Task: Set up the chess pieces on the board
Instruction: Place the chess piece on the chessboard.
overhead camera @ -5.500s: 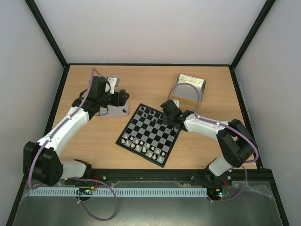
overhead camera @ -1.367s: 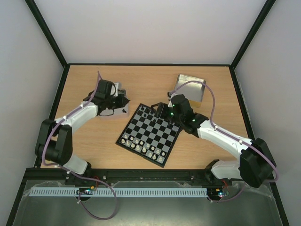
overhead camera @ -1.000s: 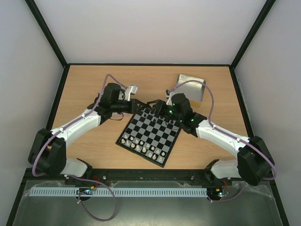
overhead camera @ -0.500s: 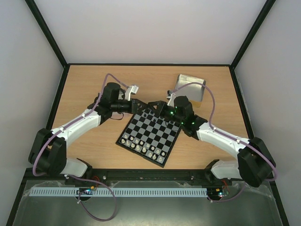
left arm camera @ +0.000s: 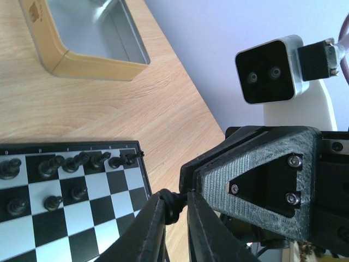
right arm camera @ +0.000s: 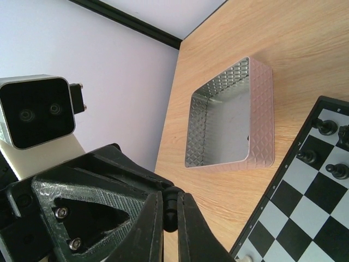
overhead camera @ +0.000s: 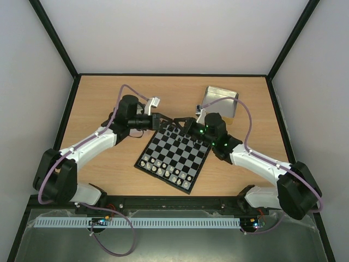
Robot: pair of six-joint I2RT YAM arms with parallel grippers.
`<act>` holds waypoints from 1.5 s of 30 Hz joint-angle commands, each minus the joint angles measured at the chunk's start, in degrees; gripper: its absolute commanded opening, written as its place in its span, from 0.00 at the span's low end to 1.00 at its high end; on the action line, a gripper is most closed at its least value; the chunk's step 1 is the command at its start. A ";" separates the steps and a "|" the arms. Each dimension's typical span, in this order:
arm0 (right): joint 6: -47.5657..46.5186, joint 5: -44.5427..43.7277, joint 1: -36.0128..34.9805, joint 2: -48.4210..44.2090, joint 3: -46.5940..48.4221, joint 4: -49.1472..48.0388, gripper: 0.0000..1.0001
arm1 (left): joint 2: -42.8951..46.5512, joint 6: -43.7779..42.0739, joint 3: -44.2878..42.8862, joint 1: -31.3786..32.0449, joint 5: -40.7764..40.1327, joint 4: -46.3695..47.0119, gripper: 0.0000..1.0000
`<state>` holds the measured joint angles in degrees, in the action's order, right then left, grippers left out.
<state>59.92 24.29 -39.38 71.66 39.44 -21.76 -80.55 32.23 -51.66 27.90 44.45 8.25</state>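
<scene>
The left gripper (overhead camera: 167,119) and right gripper (overhead camera: 181,123) meet tip to tip just above the far corner of the board (overhead camera: 174,154). The left fingers (left arm camera: 146,232) are clamped on a single black chess piece (left arm camera: 170,201). The right fingers (right arm camera: 148,226) seem closed on that same piece (their wrist view shows only a dark knob between them). Other black chess pieces (left arm camera: 71,162) stand in two rows along the board's far edge, with pale pieces (overhead camera: 166,169) along its near edge. A metal tray (overhead camera: 221,102) sits toward the far right corner of the table (overhead camera: 109,164).
</scene>
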 commanded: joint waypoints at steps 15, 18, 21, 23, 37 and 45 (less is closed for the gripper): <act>-20.12 -23.40 -0.71 -1.98 7.70 31.03 0.02 | 6.37 -6.86 -5.82 -0.69 -30.97 -16.48 0.55; -21.40 -25.61 -0.99 -1.78 8.27 36.40 0.02 | 9.29 -9.59 -7.58 -0.96 -42.98 -20.18 0.57; -21.30 -26.35 -1.58 -0.53 8.79 39.72 0.02 | 13.12 -12.00 -7.65 -1.10 -50.52 -21.25 0.58; -21.02 -26.39 -2.05 0.72 8.71 40.73 0.02 | 15.66 -12.75 -6.68 -1.10 -54.79 -20.73 0.61; -18.47 -27.49 -4.51 13.14 13.91 45.90 0.02 | 21.67 -14.79 0.03 -1.29 -57.49 -15.36 0.69; -17.65 -28.09 -4.72 17.42 15.99 47.65 0.02 | 20.74 -14.56 -0.01 -1.27 -55.78 -15.26 0.69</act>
<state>41.39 -1.87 -43.64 87.61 53.32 22.63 -59.13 18.20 -51.72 26.96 -11.99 -8.21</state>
